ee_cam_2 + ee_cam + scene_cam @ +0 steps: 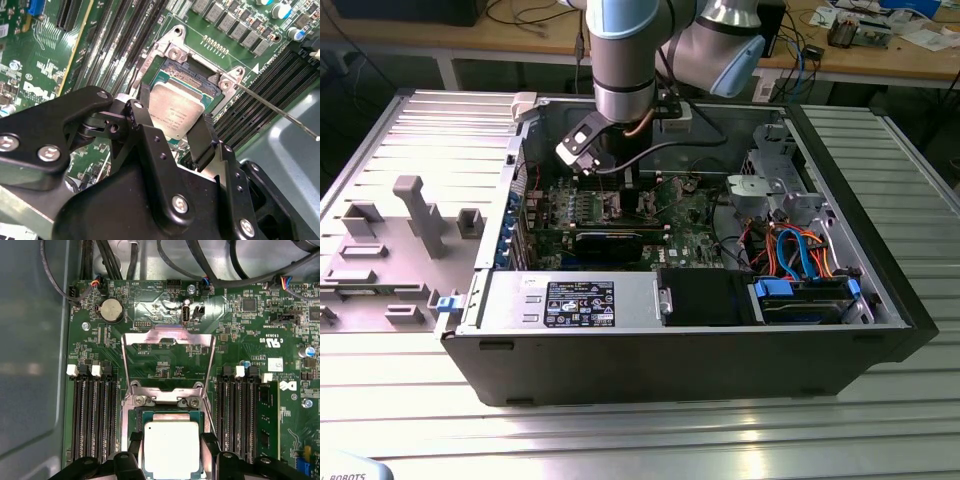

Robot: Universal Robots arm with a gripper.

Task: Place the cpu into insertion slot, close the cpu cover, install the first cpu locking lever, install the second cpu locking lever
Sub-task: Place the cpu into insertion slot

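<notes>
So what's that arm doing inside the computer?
A robot arm is working inside the open black computer case. Its pincer grips a small flat square chip with a silver-grey metal top by two opposite edges, right at the square silver-rimmed socket on the green motherboard. The thin silver metal frame cover lies flipped back and open, so nothing is closed over the chip yet.

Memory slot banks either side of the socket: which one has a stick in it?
The far bank, across the socket from the grey case wall: a green stick stands in its outermost slot. The wall-side bank is all empty.
</notes>
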